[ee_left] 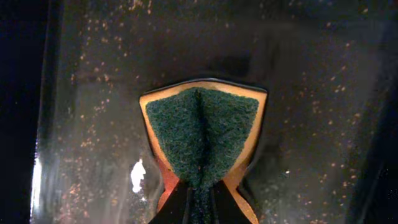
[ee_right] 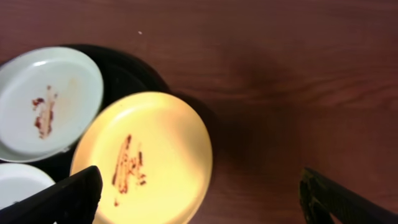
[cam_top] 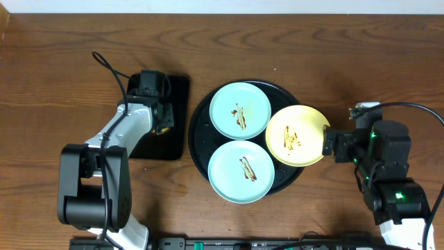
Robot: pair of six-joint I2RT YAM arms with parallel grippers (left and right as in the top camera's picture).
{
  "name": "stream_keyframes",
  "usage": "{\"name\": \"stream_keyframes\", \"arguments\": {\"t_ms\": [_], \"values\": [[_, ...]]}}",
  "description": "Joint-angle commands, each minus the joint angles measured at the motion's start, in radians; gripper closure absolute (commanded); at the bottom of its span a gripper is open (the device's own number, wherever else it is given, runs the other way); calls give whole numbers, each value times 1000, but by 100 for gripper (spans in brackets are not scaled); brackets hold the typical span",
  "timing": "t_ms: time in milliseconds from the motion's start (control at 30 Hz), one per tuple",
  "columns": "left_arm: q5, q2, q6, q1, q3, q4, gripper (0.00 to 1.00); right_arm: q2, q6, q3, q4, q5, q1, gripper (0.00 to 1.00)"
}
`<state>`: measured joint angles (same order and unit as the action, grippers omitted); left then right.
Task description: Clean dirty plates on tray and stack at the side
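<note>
Three plates lie on the round black tray [cam_top: 198,136]: a mint one [cam_top: 240,110] at the back, a mint one [cam_top: 241,171] at the front, and a yellow one [cam_top: 297,135] overhanging the tray's right rim. All carry brown sauce smears. My left gripper [cam_top: 164,125] is over the rectangular tray, shut on an orange sponge [ee_left: 202,140] with a green scouring face, pinched into a fold between the fingers [ee_left: 200,193]. My right gripper [cam_top: 331,144] stands open at the yellow plate's [ee_right: 155,143] right edge, one finger over the plate and the other over bare table [ee_right: 200,186].
A small rectangular black tray [cam_top: 177,94] sits left of the round one, its wet surface [ee_left: 311,93] flecked with specks. The wooden table [cam_top: 333,55] stretches around both. In the right wrist view the back mint plate [ee_right: 50,102] lies on the round tray [ee_right: 124,71].
</note>
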<state>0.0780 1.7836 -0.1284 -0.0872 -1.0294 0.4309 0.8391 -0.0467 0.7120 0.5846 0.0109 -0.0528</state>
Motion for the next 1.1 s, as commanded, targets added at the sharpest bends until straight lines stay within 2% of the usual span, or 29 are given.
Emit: {"name": "stream_keyframes", "arguments": {"t_ms": [0, 200, 333, 433, 600, 833, 900, 1000, 1067], "values": [[13, -22, -8, -1, -16, 30, 92, 25, -48, 20, 17, 89, -5, 2], [13, -22, -20, -1, -16, 61, 93, 119, -92, 19, 21, 92, -5, 4], [13, -22, -21, -1, -16, 65, 92, 213, -95, 19, 13, 93, -5, 12], [13, -22, -27, -1, -16, 65, 92, 298, -95, 19, -12, 93, -5, 28], [13, -22, -27, -1, -16, 66, 92, 428, -125, 19, -71, 88, -5, 30], [13, -22, -27, -1, -16, 65, 92, 537, -125, 19, -139, 89, -5, 39], [12, -22, -27, -1, -16, 65, 92, 561, -125, 19, -155, 89, -5, 46], [12, -22, -27, -1, -16, 65, 92, 579, -125, 19, -159, 82, -5, 66], [13, -22, -27, -1, -16, 65, 92, 581, -125, 19, -159, 74, -5, 71]]}}
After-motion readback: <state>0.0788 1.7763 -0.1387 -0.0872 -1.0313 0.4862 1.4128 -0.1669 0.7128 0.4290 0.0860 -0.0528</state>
